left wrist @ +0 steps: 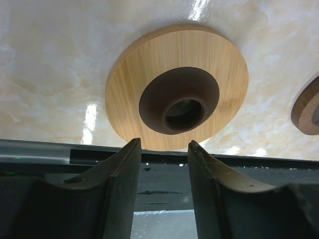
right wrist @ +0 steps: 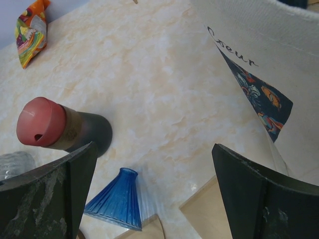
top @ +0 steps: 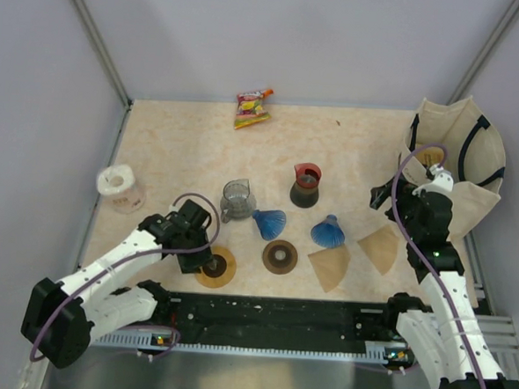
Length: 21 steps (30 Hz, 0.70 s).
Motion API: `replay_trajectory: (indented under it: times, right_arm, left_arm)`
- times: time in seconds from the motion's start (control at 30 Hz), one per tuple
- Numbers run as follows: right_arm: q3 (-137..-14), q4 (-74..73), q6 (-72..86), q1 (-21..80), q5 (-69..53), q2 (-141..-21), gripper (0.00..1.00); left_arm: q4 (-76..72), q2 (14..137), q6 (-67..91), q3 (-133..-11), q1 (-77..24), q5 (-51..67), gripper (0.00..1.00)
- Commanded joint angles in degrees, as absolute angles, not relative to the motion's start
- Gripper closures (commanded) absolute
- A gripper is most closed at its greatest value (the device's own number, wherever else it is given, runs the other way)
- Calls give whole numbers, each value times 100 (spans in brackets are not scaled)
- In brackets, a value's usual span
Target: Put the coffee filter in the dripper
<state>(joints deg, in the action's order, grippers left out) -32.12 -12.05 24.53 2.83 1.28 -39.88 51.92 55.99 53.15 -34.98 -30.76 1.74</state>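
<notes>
The left claw point(left wrist: 164, 147) hangs low at the counter's point(top: 174, 145) near edge, its jaws about half apart and nothing between them. Just past its tips lies the wood disc point(left wrist: 149, 64), flat, with a dark ring at its centre. Whether the tips touch the disc's rim I cannot tell from this angle. The disc looks like a dripper stand, which may be why the claw is lined up on it. A dark disc point(top: 279, 257) lies to its right.

The near filter point(top: 329, 268) and the far filter point(top: 380, 249) lie flat on the counter, apart from both claws. Neither is in a dripper. Just behind them the left dripper point(top: 269, 222) and right dripper point(top: 329, 231), both blue, lie tipped on their sides, so one probably has to be stood up first.

The right claw point(right wrist: 153, 149) hovers behind the far filter, jaws spread wide and empty. Further back stand a mug point(top: 237, 200), a carafe point(right wrist: 55, 127) and a tote point(right wrist: 259, 50).
</notes>
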Motion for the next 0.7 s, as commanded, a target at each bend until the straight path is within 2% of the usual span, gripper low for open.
replay_trajectory:
  times: [0.0, 0.43, 0.67]
  right_arm:
    - [-3191, -1072, 2399, 246, 237, -3920, 1]
    - [-3164, -1064, 2417, 246, 229, -3929, 1]
    - [-3155, -1072, 2408, 246, 237, -3929, 1]
  left_arm:
    - [5177, 5800, 5440, -3682, -3217, 53, 52]
    - [4589, 6126, 5590, -3516, -3349, -298, 64]
    - [4517, 6714, 5607, -3612, -3410, -589, 72]
